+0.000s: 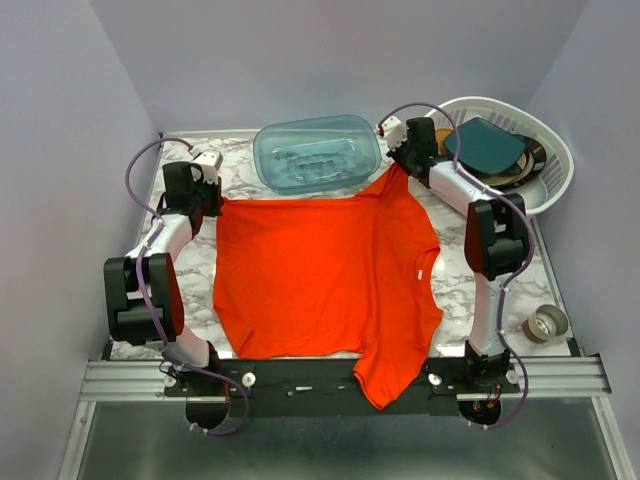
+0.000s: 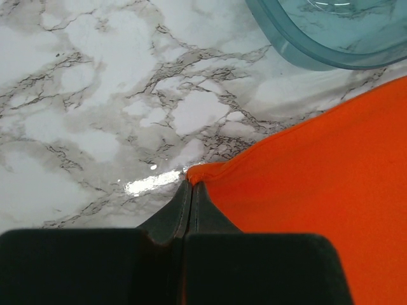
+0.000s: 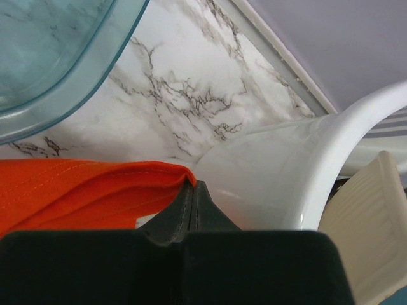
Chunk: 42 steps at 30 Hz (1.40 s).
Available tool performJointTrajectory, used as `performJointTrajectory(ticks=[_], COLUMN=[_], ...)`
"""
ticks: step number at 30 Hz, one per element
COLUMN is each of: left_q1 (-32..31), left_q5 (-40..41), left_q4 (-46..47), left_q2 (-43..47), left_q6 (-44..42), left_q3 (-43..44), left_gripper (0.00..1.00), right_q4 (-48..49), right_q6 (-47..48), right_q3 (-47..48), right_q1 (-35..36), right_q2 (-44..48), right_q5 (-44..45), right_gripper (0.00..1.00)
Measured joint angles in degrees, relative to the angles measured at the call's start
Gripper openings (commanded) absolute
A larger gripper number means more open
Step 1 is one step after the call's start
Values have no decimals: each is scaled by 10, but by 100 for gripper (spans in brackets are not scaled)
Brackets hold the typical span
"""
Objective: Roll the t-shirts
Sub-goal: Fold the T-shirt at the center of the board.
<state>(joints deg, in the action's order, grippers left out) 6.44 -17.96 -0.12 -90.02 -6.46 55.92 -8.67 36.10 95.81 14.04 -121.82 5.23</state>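
Top external view has the shirt (image 1: pixel 320 270) spread flat on the table (image 1: pixel 238 163), lying sideways with its neck toward the right. Its far edge is just beside the tub (image 1: pixel 315 155), and what looks like one sleeve drapes over the near edge. Each arm has taken one far end of the cloth. This is probably so the shirt can be drawn taut and smoothed before rolling, since no roll has begun.

The left gripper (image 2: pixel 191 190) sits at the far left corner. Its jaws are pressed fully together, and the tips pinch the stitched hem corner. I cannot tell whether the corner is lifted off the marble.

The right gripper (image 3: pixel 194 190) is at the far right, close beside the basket (image 3: pixel 273 171). Its jaws are likewise closed tight, nipping the tip of a bunched, folded edge, apparently the other sleeve. The cloth there rises slightly toward the tips.
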Motion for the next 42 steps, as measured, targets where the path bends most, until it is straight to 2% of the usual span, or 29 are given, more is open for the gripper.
performJointTrajectory(ticks=[7, 20, 32, 42], left_q1=[4, 7, 15, 30], left_q5=[-37, -96, -100, -95], left_q4=[-21, -86, -169, -217], left_q2=[1, 74, 133, 176], left_q6=[-13, -64, -137, -185], left_q3=[-1, -25, -62, -89], left_gripper=[0, 0, 0, 0], right_q4=[-47, -108, -195, -316], right_q6=[-10, -41, -83, -130], right_q3=[-39, -177, -311, -344], right_q1=[-3, -3, -3, -3], right_q2=[47, 235, 388, 481], right_q5=[-1, -15, -37, -89], right_gripper=[0, 0, 0, 0])
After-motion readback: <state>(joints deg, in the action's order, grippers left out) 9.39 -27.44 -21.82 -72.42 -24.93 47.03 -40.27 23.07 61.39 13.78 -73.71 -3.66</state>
